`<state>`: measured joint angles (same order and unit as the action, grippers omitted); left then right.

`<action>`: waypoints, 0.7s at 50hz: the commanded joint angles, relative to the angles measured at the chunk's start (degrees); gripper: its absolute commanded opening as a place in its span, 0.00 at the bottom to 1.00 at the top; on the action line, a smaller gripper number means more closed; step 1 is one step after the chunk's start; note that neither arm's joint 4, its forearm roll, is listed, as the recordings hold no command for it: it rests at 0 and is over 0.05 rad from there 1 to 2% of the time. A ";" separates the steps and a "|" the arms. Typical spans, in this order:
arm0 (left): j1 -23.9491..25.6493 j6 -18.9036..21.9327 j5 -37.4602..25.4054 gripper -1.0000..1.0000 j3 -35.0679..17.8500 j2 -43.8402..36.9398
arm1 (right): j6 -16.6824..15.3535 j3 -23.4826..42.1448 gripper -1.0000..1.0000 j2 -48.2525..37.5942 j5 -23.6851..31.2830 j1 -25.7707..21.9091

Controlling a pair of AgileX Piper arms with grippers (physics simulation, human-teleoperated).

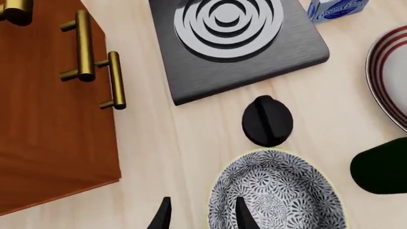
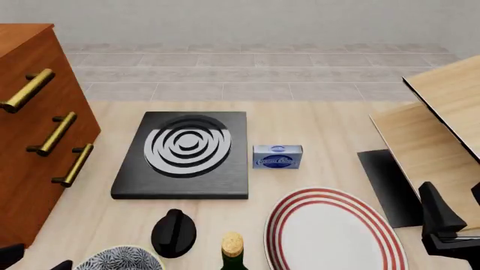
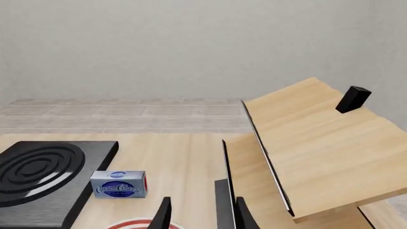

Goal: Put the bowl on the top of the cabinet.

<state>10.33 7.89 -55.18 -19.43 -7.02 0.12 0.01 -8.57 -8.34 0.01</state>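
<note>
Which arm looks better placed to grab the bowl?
The left. Its gripper hangs open at the bowl rim, with the cabinet on that side too. The right gripper faces the wooden panels, far off.

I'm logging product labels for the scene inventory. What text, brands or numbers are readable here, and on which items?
"Cream Cheese": on the small blue box beside the black hob, in script lettering and only just legible.
The smaller print under it is too blurred to read.
Nothing else carries readable text.
</note>
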 commanded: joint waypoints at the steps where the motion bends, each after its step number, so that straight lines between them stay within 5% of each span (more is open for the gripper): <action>1: -0.23 0.94 1.78 1.00 2.62 -0.47 | -0.01 0.00 1.00 0.01 0.00 0.00; 35: -0.79 2.97 5.62 1.00 7.72 -2.81 | 0.00 0.00 1.00 0.01 0.01 0.00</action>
<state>9.64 10.10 -50.19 -12.77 -9.65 0.12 0.01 -8.58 -8.34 0.01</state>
